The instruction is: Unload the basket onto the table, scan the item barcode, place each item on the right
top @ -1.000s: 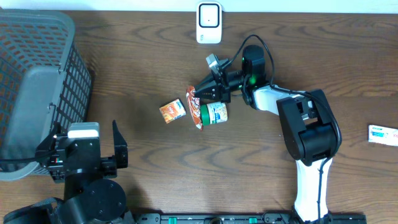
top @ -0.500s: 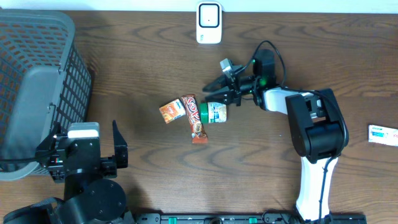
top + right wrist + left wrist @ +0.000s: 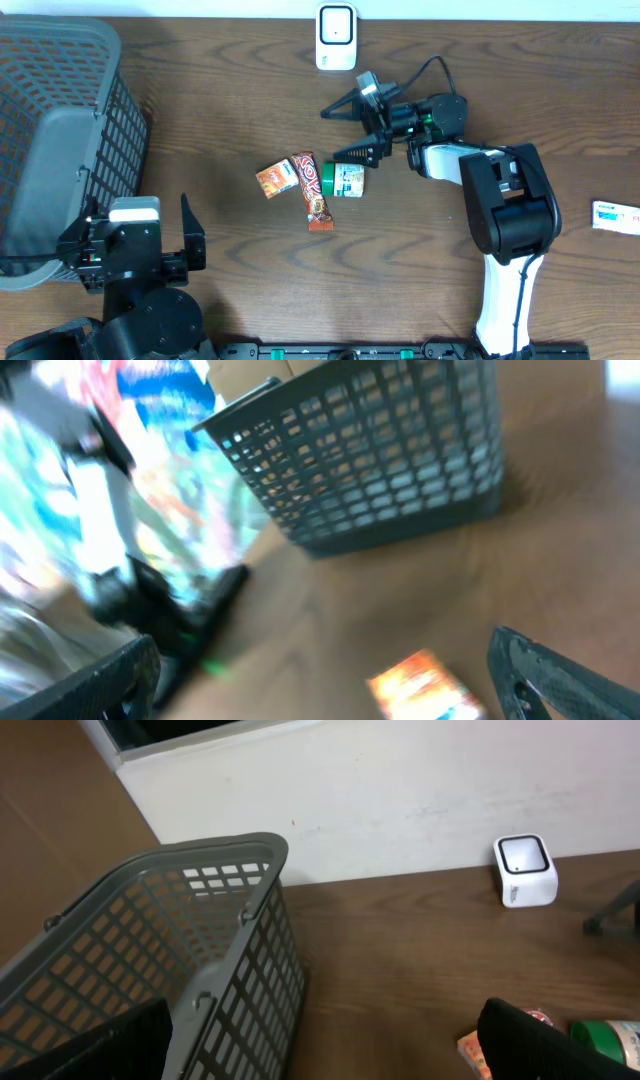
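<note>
Sitting nearest, at the front left of the table (image 3: pixel 250 290), the left hand (image 3: pixel 135 238) has its two fingers spread wide and holds nothing. The grey mesh basket (image 3: pixel 122 130) stands just beside it and runs back along the left edge towards the far side. Over at the right edge, well apart from everything else, lies a small white and blue packet (image 3: pixel 614 215).

Farther in, near the middle of the table, three things lie in a cluster. The snack bar (image 3: pixel 313 190) lies flat and tilted, with its lower end pointing towards the front. A small orange packet (image 3: pixel 277 178) lies just beside it on the left. A green-capped bottle (image 3: pixel 347 180) lies on its side to the right, with its cap against the bar.

Behind the bottle, the right hand (image 3: pixel 346 128) reaches in from the right with its fingers spread as wide as they go, gripping nothing. Its lower fingertip is just above the bottle and its upper one points to the left. The right wrist view is blurred and shows the orange packet, the basket and the left arm.

Farthest back, the white scanner (image 3: pixel 337 37) stands at the far edge of the table, well apart from the snack bar.
</note>
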Tool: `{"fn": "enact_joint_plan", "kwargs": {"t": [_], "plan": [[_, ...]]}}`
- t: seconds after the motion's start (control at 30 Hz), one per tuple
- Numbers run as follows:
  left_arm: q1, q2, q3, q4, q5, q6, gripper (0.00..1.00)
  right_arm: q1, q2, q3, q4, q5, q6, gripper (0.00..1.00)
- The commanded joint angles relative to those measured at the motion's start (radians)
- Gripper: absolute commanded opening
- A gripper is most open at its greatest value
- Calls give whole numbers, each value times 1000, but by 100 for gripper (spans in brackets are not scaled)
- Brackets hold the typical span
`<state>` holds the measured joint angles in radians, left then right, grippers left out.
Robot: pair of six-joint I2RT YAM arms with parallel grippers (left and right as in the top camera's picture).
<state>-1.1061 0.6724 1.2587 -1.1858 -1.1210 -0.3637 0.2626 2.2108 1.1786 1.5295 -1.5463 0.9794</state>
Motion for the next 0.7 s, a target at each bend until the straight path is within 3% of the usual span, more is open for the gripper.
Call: {"fn": "enact_joint_plan", "kwargs": {"t": [0.0,0.17,0.27,0.37,0.53,0.67], "plan": [[3,-3,2,-3,-5,-8,98,37,-6,-19,23,-13,336,99],[3,-3,2,-3,-5,-8,98,135,-6,-40,47,-13,271,99],[3,-3,2,-3,-5,-8,98,187,-6,-23,17,-1,325,99],[3,-3,2,-3,-5,-8,98,230,-6,17,-135,48,409,99],[3,-3,2,-3,-5,-8,98,229,-6,159,-284,126,392,99],[3,-3,2,-3,-5,-8,98,201,-6,346,-537,135,273,99]]}}
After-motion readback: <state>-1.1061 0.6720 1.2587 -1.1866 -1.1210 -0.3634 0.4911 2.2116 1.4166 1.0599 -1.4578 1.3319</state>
